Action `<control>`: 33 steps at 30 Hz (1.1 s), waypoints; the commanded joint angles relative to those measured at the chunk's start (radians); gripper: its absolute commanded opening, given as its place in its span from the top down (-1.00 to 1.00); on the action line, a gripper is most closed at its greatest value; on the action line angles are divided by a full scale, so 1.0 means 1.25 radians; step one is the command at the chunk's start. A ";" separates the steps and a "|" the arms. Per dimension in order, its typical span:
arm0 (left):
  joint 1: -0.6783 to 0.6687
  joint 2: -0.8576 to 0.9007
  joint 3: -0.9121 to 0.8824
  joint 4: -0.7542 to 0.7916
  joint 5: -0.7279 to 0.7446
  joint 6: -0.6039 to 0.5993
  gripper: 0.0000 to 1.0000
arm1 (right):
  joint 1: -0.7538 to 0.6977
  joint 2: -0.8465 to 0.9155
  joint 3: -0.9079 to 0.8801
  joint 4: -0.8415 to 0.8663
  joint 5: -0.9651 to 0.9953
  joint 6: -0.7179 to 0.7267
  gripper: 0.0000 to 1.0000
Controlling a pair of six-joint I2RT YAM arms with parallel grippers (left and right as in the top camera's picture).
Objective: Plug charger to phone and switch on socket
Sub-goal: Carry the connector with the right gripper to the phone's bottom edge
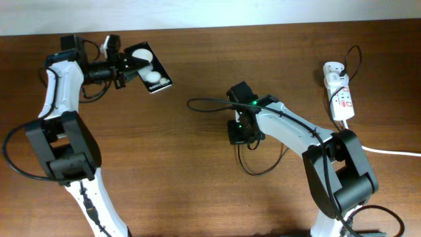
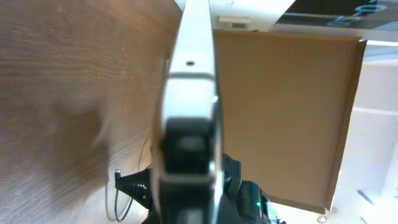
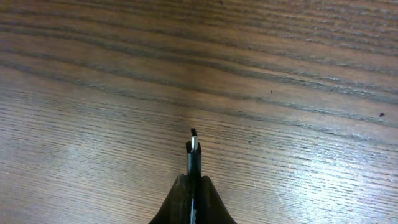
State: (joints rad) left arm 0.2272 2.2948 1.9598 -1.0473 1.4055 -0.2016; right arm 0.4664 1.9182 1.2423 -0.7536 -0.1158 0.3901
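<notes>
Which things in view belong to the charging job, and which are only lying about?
For the job: phone, held by left gripper; charger, its plug in right gripper; socket with white cord.
Not for the job: wooden table; left arm's own black cable.

Dark brown wooden table point(image 1: 184, 191) pretty much everywhere, with long grain lines going left to right in the overhead view. Bit of a soft sheen up close in the right wrist view, paler streaks across the middle, couple of tiny dark specks off to the right. Thin strip of pale wall point(image 1: 263, 10) along the far edge. Over in the left wrist view, flat tan board point(image 2: 280, 112) standing past the table edge, looks like cardboard or a partition, can't tell which. White panel point(image 2: 376, 124) just beside it on the right. Small white box point(image 2: 235, 22) above the board's top edge. Pale floor point(image 2: 305, 214) below. Even, soft indoor light.
</notes>
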 commanded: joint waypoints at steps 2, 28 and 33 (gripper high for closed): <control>0.008 -0.031 0.006 0.001 0.030 0.014 1.00 | -0.001 0.022 -0.007 0.008 0.018 0.010 0.92; 0.008 -0.031 0.006 -0.002 0.030 0.013 1.00 | -0.001 0.135 -0.007 0.020 -0.026 0.045 0.72; 0.008 -0.031 0.006 -0.002 0.030 0.013 1.00 | -0.001 0.136 -0.007 0.020 -0.027 0.045 0.92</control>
State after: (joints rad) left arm 0.2352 2.2948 1.9598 -1.0485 1.4055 -0.2012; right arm 0.4641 1.9965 1.2781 -0.7284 -0.1780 0.4458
